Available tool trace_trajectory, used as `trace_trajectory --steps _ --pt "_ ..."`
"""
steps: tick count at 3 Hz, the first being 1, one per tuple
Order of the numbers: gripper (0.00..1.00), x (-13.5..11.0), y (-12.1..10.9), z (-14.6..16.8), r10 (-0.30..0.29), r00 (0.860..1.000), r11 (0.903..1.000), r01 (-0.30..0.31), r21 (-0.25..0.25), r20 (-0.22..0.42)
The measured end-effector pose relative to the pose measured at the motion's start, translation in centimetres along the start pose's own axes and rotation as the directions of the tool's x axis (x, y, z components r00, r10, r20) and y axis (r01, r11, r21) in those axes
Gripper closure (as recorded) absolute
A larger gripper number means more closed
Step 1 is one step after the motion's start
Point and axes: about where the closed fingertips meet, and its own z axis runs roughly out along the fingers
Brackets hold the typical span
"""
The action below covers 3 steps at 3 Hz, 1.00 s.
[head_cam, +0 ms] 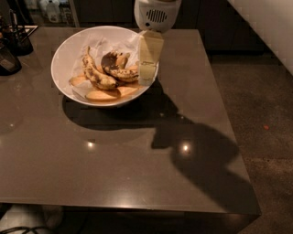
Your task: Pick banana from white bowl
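While the gripper (pixel 147 78) is hanging over the right rim of the white bowl (pixel 58 64), the banana (pixel 120 73) is lying inside that bowl, right of its centre and just left of the gripper's lower end. The banana is showing as a short, stubby fruit, yellow under heavy brown speckling, with one large end, the one pointing toward the back of the bowl, going dark brown to almost black. It is resting on crumpled white paper (pixel 104 40) that is lining the bowl, and it is touching a longer curved speckled banana (pixel 95 73) lying to its left. Pale orange pieces (pixel 101 95) are sitting along the bowl's near side, in front of both bananas.

The gripper is showing as a pale cream slab, tilting slightly and hanging below a white rounded housing (pixel 157 13) with a slotted grille. Whether it is open or closed cannot be told from this angle, and it is not visibly clamping anything.

The bowl is standing on a dark glossy table (pixel 137 178), and its shadow is spreading toward the table's near right. Dark containers (pixel 13 43) are standing well to the bowl's left.
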Motion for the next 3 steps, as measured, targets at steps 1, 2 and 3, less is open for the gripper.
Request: trace_trajectory --steps 1,2,3 --pt "0.0 -0.3 -0.2 0.8 0.012 0.999 0.9999 -0.012 -0.002 0.035" --pt "0.0 -1.2 -0.2 2.3 0.039 0.998 0.999 -0.037 -0.025 0.054" --pt "0.0 -1.2 -0.2 2.3 0.039 0.998 0.999 -0.037 -0.025 0.054"
